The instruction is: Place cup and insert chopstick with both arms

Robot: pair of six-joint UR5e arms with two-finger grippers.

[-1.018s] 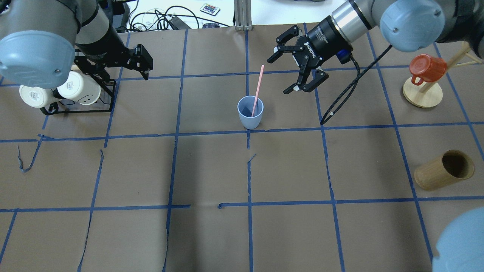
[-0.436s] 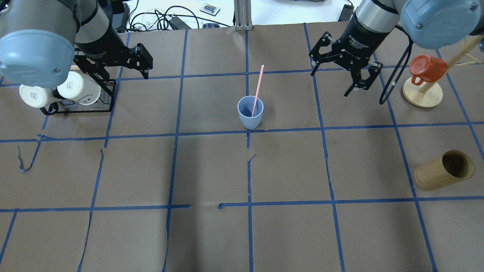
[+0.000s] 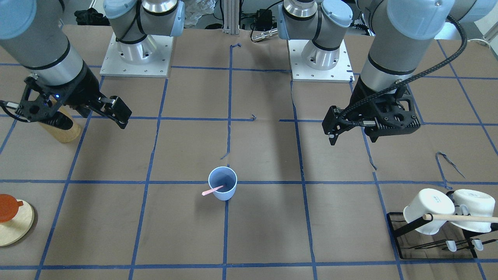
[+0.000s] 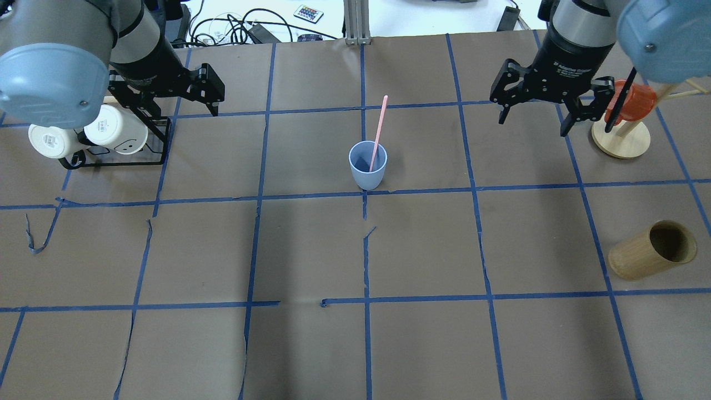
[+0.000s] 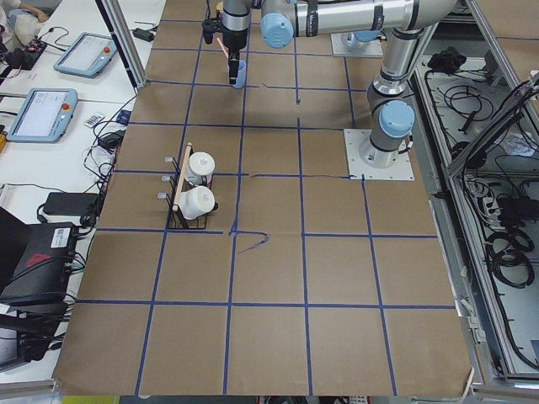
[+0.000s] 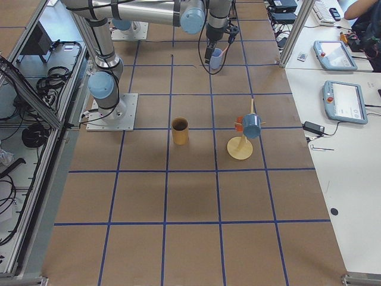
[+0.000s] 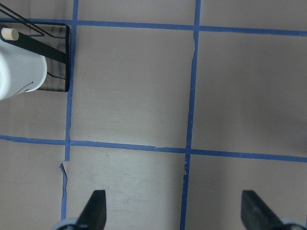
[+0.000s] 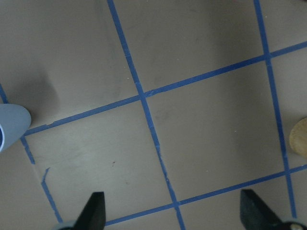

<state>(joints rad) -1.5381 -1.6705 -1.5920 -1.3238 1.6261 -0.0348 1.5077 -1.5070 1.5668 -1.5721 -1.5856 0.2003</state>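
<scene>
The cup (image 4: 367,165) stands upright mid-bench (image 4: 311,255), toward the far edge, the chopstick (image 4: 379,129) leaning inside it, apparently bottomed out. The left fingers (image 7: 97,208) and right fingers (image 8: 96,208) are spread wide, empty and well apart from it, likely so nothing tips it.

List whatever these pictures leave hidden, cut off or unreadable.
- Bamboo holder: front view, mostly behind the right claw.
- Red mug: front view, cut off by the left edge.
- Cup: right wrist view, cut off by the left edge.
- White mug: left wrist view, cut off by the left edge.
- Chopstick: too small to find in the right side view.
</scene>
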